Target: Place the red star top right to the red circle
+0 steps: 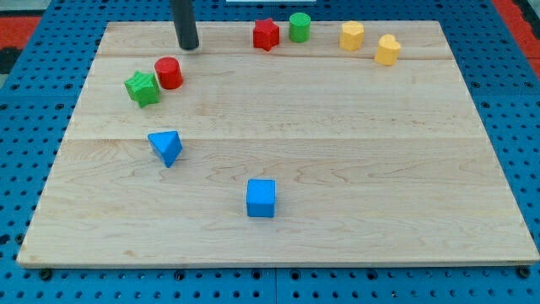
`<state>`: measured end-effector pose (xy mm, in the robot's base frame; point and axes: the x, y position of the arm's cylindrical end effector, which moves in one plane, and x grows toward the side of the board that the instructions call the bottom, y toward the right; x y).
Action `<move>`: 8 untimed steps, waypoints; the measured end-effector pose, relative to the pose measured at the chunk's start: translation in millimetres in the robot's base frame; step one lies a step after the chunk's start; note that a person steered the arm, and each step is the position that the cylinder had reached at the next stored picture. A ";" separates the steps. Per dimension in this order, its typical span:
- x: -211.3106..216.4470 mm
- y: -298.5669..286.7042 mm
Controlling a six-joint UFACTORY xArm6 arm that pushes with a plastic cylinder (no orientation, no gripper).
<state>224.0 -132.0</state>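
The red star [266, 34] sits near the view's top, just left of centre, touching or nearly touching a green circle [299, 27] on its right. The red circle [169, 73] lies at the upper left, next to a green star [142, 88] on its lower left. My tip [188, 46] stands on the board just above and slightly right of the red circle, well to the left of the red star, touching neither.
Two yellow blocks [352, 35] [387, 50] lie at the upper right. A blue triangle [166, 146] sits left of centre and a blue cube [261, 198] lower centre. The wooden board [405, 169] ends on all sides against a blue perforated surface.
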 end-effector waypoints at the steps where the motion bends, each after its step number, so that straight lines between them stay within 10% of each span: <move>1: -19.2 75.3; 3: -16.1 137.6; 5: 111.2 147.8; 6: 124.9 243.9; 8: 45.1 158.4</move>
<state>269.0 26.4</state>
